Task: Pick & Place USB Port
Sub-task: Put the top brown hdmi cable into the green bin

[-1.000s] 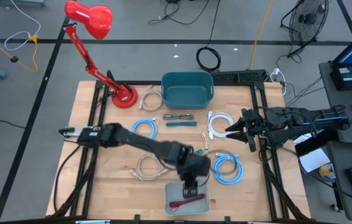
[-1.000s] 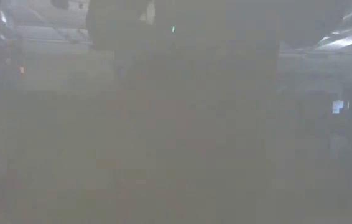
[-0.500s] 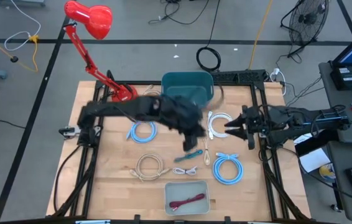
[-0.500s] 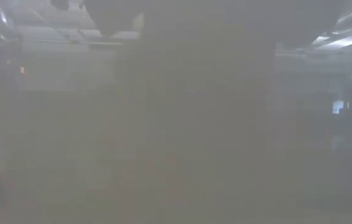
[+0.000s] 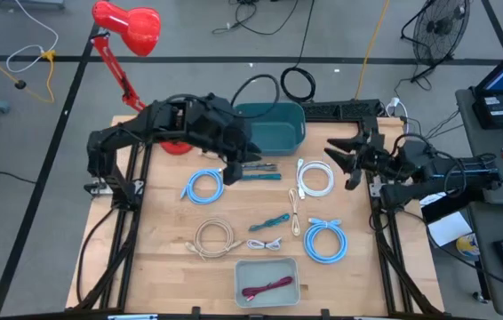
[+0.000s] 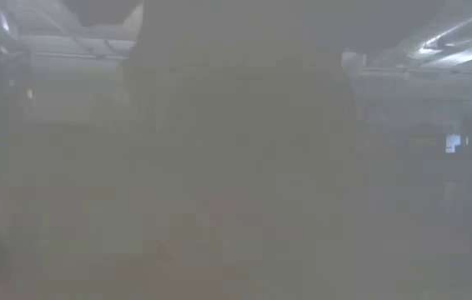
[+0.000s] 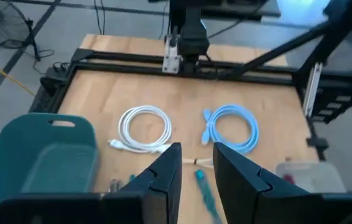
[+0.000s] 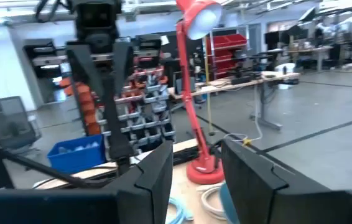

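Note:
A red USB cable (image 5: 267,287) lies coiled in the grey tray (image 5: 244,267) at the table's near edge. A teal cable (image 5: 272,222) lies loose on the wood at mid table. My left gripper (image 5: 232,173) (image 7: 196,149) hangs open and empty above the table, just in front of the teal bin (image 5: 269,124). My right gripper (image 5: 333,158) (image 8: 196,149) is open and empty too. It is raised at the right side, beside the white coil (image 5: 315,180). The low view is fogged and shows nothing.
Coiled cables lie on the wood: a blue one (image 5: 203,187) at left, a beige one (image 5: 216,236) nearer, and another blue one (image 5: 325,242) at right. Pens (image 5: 256,171) lie before the bin. A red desk lamp (image 5: 127,27) stands at the far left corner.
My left arm has risen from the grey tray at the near edge and swung back toward the far left, ending in front of the teal bin. The red cable stays in the tray. My right gripper has shifted a little toward the far edge.

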Available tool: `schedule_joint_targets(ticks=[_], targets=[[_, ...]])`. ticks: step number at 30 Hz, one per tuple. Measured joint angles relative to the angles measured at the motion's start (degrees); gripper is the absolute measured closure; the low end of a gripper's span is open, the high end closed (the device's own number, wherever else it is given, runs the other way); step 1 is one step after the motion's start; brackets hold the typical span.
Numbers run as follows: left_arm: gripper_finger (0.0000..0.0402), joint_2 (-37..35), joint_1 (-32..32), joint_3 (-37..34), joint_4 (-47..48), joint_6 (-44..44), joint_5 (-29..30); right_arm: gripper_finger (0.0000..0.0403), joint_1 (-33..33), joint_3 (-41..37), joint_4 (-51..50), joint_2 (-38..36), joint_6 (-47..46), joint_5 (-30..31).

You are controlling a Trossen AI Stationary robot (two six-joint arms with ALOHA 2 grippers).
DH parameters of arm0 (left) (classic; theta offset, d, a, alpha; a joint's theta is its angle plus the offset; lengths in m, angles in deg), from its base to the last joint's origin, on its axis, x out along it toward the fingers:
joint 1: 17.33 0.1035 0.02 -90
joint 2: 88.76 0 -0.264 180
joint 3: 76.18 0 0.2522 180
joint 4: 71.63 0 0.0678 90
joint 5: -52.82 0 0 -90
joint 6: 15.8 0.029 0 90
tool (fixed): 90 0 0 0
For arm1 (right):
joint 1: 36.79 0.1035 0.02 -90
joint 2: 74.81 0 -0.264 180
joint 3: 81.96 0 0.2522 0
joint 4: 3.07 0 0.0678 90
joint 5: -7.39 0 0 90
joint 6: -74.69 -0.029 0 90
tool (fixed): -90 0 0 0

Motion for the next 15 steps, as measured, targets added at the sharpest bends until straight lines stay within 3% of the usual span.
schedule_joint_targets(ticks=[7,15], targets=[[0.0309,-1.88,1.16,-3.76,-0.07,3.09,-3.49,0.0273,-3.18,0.00,0.00,0.15,-1.44,0.09],[0.0309,-12.07,1.82,-27.08,-17.31,-2.76,-4.70,0.0273,-5.34,0.00,-0.18,0.17,-0.92,-0.11]])
